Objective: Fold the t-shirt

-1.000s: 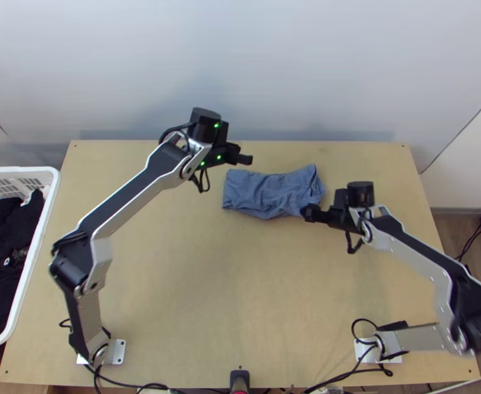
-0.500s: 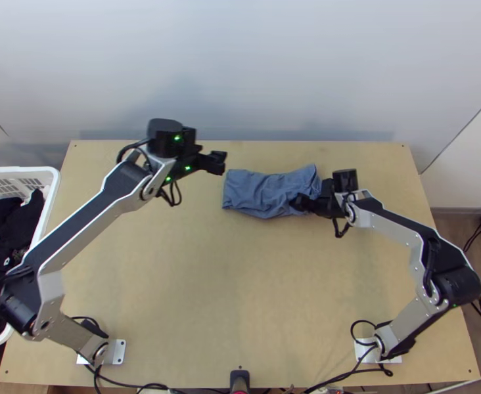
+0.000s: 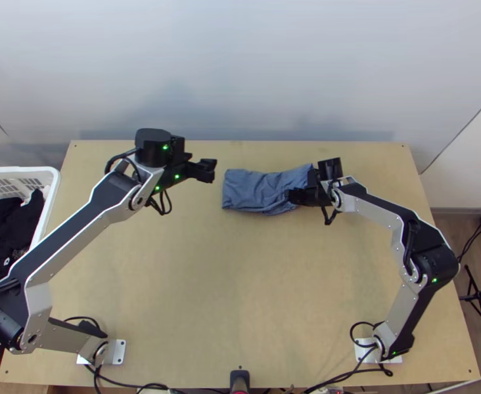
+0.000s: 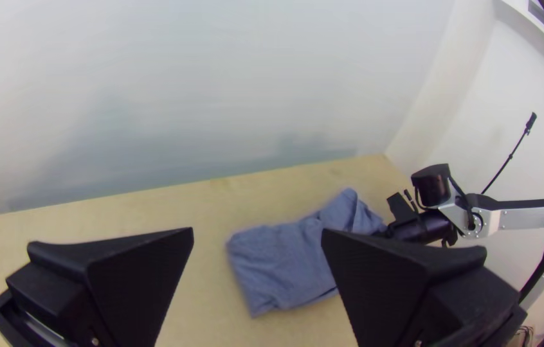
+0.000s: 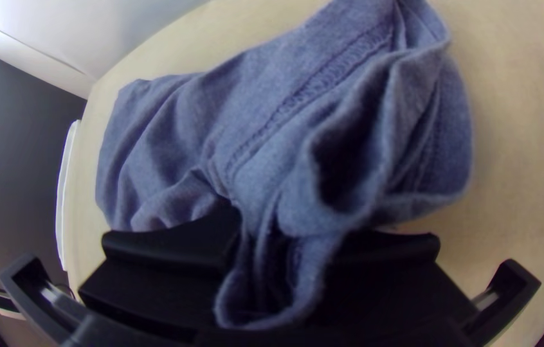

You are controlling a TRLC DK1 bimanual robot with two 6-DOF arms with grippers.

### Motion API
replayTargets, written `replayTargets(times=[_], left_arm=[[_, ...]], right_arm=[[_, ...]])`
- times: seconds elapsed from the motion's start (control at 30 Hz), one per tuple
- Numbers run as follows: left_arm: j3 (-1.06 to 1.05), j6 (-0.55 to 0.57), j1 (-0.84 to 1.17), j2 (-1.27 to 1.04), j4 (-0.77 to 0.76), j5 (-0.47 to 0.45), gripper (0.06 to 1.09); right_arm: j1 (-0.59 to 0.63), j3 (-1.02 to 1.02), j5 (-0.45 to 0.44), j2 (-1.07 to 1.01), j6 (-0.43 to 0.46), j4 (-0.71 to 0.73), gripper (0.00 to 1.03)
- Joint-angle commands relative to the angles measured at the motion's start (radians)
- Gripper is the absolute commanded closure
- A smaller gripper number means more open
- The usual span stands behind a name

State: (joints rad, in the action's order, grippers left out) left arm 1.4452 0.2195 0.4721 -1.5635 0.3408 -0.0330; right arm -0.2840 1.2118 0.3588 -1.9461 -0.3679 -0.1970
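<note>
Top view: blue-grey cloth t-shirt (image 3: 257,192) on the light wooden bench (image 3: 240,282), toward the far edge, a little right of the middle. Lies as a compact, roughly oblong bundle, surface wrinkled; the end nearer the right arm is looser and bunched.

Right gripper (image 3: 294,196), black, at that looser end. Right wrist view: its wide flat fingers (image 5: 163,250) are closed on the shirt, pinching a gathered fold that bulges up between them. Stitched seam runs slantwise across the cloth beside the grip; layers open into a pocket-like hollow next to it. The rest of the bundle spreads out on the bench beyond the fingers.

Left gripper (image 3: 207,171), also black, is above the bench off the shirt's other end, holding nothing. Left wrist view: its fingers (image 4: 124,283) stand wide apart, the shirt seen in the gap beyond them.

White plastic basket with slotted sides (image 3: 18,170) at the bench's left side, black clothing (image 3: 14,226) heaped inside.
</note>
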Motion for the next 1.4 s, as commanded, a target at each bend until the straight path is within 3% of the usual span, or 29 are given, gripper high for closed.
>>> replayTargets(times=[0.0, 0.13, 0.5, 0.9, 1.37], left_arm=[[-0.040, -0.005, -0.032, 0.034, 0.000, -0.001, 0.12], [-0.068, -0.006, -0.038, 0.053, 0.000, -0.001, 0.12], [-0.120, -0.005, -0.039, 0.076, 0.000, -0.002, 0.12], [-0.157, 0.000, -0.055, 0.097, -0.002, -0.001, 0.12], [-0.207, -0.002, -0.067, 0.135, -0.002, -0.001, 0.12]], right_arm=[[0.069, 0.038, -0.058, -0.010, 0.044, -0.024, 1.00], [0.160, 0.054, -0.104, 0.015, 0.090, -0.021, 1.00], [0.410, 0.164, -0.107, -0.014, 0.204, -0.038, 1.00], [0.603, 0.273, -0.158, -0.123, 0.294, -0.025, 1.00], [0.683, 0.546, -0.248, -0.344, 0.327, -0.022, 1.00]])
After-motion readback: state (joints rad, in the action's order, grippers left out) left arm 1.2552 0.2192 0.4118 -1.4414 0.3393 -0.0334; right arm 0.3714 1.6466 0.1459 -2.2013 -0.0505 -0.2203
